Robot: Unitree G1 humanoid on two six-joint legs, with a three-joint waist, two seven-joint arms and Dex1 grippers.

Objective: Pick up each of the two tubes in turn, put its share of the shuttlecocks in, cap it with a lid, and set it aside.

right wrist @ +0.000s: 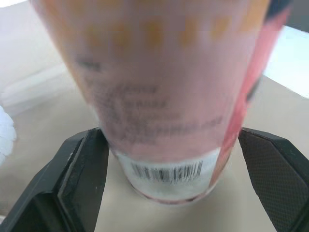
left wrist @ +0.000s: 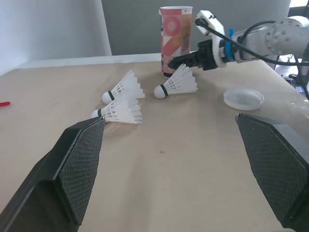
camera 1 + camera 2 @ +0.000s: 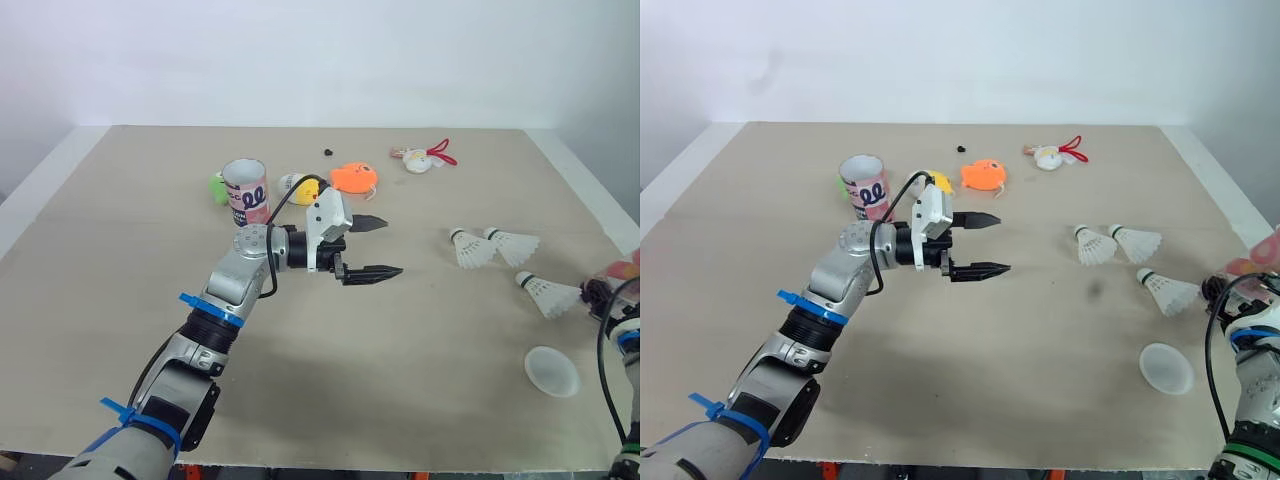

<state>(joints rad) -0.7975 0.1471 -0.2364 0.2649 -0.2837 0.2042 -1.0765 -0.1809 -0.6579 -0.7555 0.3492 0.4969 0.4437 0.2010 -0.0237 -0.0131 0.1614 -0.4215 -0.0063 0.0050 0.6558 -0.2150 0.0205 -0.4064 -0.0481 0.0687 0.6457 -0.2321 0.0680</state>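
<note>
three shuttlecocks (image 3: 472, 248) (image 3: 513, 243) (image 3: 549, 294), two tubes (image 3: 245, 192) (image 2: 176, 38), one lid (image 3: 552, 371); left gripper (image 3: 392, 246) wide, right gripper (image 1: 171, 140) unclear

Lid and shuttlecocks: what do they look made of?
Lid: likely thin plastic, milky translucent, smooth round dish. Shuttlecocks: white skirts with ribbed vanes, feather or nylon, cannot tell; white rounded heads with a dark band, maybe cork or foam.

— What's the counter (image 3: 400, 340) like?
— Matt and smooth, pale beige, like laminate. The tube (image 2: 176, 38) looks like printed card with a slight sheen.
— And the shuttlecocks (image 2: 123, 112)?
— White feathery skirts, smooth rounded tips. The lid (image 3: 552, 371) is frosted, translucent plastic.
— The left pincer (image 2: 169, 120)?
— Black pads (image 2: 79, 164), matt, with a fine woven grain
</note>
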